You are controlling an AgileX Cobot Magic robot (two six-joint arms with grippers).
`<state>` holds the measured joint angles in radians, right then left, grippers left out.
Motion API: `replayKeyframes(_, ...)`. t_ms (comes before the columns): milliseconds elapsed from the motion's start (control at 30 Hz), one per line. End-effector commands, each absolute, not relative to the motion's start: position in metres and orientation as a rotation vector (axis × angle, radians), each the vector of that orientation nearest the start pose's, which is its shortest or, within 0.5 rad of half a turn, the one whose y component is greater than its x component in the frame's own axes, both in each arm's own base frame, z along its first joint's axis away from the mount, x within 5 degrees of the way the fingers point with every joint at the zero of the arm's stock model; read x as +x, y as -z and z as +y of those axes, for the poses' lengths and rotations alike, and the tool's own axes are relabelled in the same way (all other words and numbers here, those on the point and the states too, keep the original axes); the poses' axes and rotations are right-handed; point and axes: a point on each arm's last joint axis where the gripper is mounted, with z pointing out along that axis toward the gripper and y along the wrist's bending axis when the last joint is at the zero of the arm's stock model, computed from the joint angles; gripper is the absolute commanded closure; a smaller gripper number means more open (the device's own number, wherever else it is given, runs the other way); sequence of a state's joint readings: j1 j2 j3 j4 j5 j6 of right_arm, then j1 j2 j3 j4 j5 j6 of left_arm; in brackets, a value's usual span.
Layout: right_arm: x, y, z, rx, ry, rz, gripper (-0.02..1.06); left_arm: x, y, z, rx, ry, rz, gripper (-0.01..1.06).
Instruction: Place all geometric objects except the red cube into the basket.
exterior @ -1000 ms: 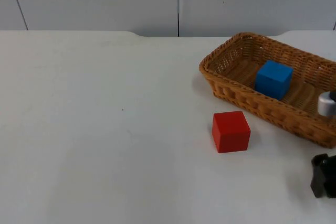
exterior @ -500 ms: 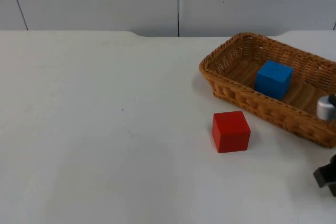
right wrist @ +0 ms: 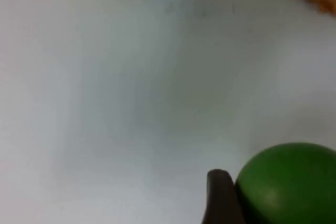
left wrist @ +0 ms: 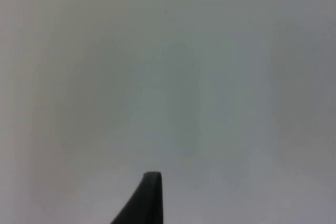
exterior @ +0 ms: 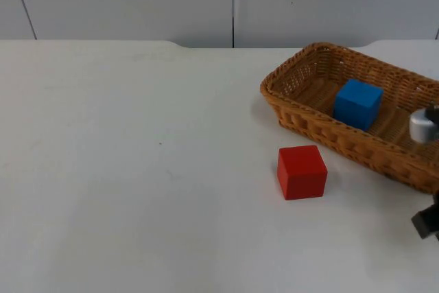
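A blue cube [exterior: 357, 103] is seen inside the basket [exterior: 302, 123] at the desk's [exterior: 137, 169] right edge, with the red cube [exterior: 302, 172] just beside the basket's near wall. A green ball [right wrist: 287, 184] is held against the right hand's [right wrist: 247, 198] fingertip [right wrist: 220, 195]. The left hand's [left wrist: 147, 203] state cannot be told; it hangs over bare desk.

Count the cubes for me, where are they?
2: the blue cube sits inside the basket; the red cube is on the table beside it. Others may be hidden.

blue cube [exterior: 357, 103] in wicker basket [exterior: 302, 116], green ball [right wrist: 287, 184]
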<state>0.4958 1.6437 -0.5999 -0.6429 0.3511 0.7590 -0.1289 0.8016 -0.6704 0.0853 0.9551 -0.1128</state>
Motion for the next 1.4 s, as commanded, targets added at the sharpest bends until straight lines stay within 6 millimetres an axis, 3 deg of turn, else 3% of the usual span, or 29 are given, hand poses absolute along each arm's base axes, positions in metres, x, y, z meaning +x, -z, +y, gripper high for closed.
replayKeyframes(0,0.217,-0.152,0.104,-0.422,0.159,2.691,1.05,0.13,-0.287,-0.009,0.057,-0.031,2.563,0.0)
replayKeyframes(33,0.217,-0.152,0.104,-0.422,0.159,2.691,1.05,0.13,-0.287,-0.009,0.057,-0.031,2.563,0.0)
replayKeyframes(200,0.2,-0.191,0.098,-0.437,0.064,2.631,1.05,0.13,-0.287,-0.009,0.057,-0.031,2.563,0.0)
replayKeyframes(400,0.188,-0.206,0.091,-0.485,0.078,2.641,1.05,0.13,-0.287,-0.009,0.057,-0.028,2.564,0.0)
replayKeyframes(500,0.189,-0.209,0.087,-0.482,0.117,2.664,1.05,0.13,-0.287,-0.009,0.057,-0.028,2.564,0.0)
replayKeyframes(667,0.204,-0.218,0.067,-0.335,0.118,2.676,1.05,0.13,-0.287,-0.009,0.057,-0.028,2.564,0.0)
replayKeyframes(800,0.227,-0.234,0.043,-0.233,-0.003,2.682,1.05,0.131,-0.288,-0.01,0.057,-0.027,2.556,0.0)
replayKeyframes(1033,0.263,-0.236,0.039,-0.24,0.018,2.688,1.05,0.131,-0.288,-0.01,0.057,-0.027,2.56,0.0)
replayKeyframes(1167,0.301,-0.226,0.044,-0.286,0.037,2.717,1.05,0.131,-0.287,-0.009,0.057,-0.028,2.561,0.0)
replayKeyframes(1200,0.301,-0.226,0.044,-0.286,0.037,2.717,1.05,0.131,-0.287,-0.009,0.057,-0.028,2.561,0.0)
replayKeyframes(1367,0.353,-0.205,0.053,-0.344,0.047,2.723,1.05,0.131,-0.288,-0.009,0.058,-0.029,2.558,0.0)
